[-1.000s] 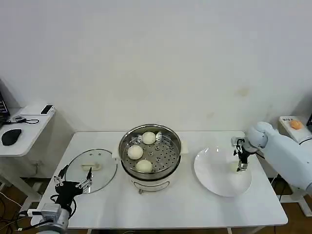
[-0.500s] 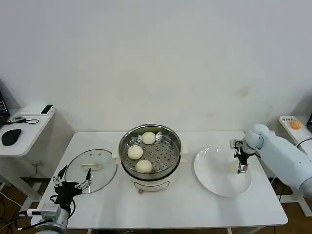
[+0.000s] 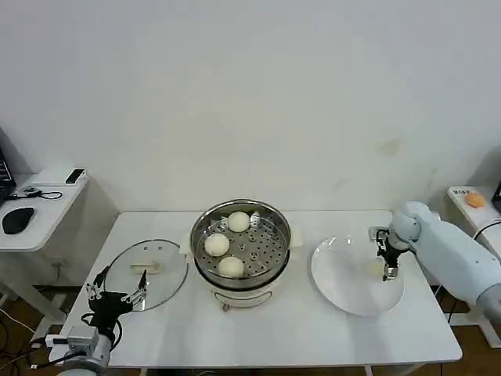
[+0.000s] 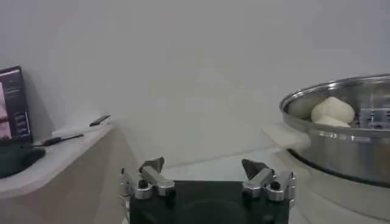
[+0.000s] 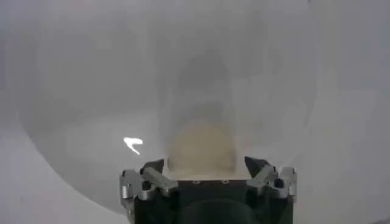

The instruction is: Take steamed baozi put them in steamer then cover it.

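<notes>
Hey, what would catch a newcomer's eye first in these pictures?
The shiny steamer mid-table, with three baozi on its tray. The right gripper is down over the plate, open around the last baozi. The glass lid lies left of the steamer, near the idle left gripper.

The steamer (image 3: pixel 241 244) was shiny polished metal with a perforated tray; beside it lay a clear glass lid (image 3: pixel 146 273), a glossy white plate (image 3: pixel 344 294) and smooth matt baozi (image 3: pixel 218 244).
</notes>
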Robot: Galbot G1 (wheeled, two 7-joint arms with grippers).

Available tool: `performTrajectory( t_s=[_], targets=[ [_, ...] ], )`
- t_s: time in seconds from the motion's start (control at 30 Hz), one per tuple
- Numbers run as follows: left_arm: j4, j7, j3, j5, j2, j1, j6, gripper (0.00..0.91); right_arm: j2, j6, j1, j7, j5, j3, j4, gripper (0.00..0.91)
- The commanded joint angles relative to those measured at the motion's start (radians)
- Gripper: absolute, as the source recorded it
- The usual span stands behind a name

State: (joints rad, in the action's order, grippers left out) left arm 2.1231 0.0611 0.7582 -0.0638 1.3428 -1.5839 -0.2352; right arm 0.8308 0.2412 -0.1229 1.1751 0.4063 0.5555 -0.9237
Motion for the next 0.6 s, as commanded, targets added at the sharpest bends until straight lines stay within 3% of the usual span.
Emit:
performTrajectory(
  t_s=[0.03,0.43,0.6],
  targets=[
    [-0.002,0.0,-0.001,0.001,-0.001,-0.001,0.0,0.907,0.009,-0.001,0.002,0.0,0.001,-0.001,0.013,0.665],
    [-0.007,0.0,-0.003,0.002,0.001,0.005,0.0,0.907,-0.019,0.007,0.009,0.001,-0.022,-0.007,-0.019,0.665],
    [-0.013,0.0,-0.008,0.003,0.002,0.013,0.0,0.907,-0.058,0.019,0.052,0.0,-0.07,0.008,-0.112,0.665]
  ],
)
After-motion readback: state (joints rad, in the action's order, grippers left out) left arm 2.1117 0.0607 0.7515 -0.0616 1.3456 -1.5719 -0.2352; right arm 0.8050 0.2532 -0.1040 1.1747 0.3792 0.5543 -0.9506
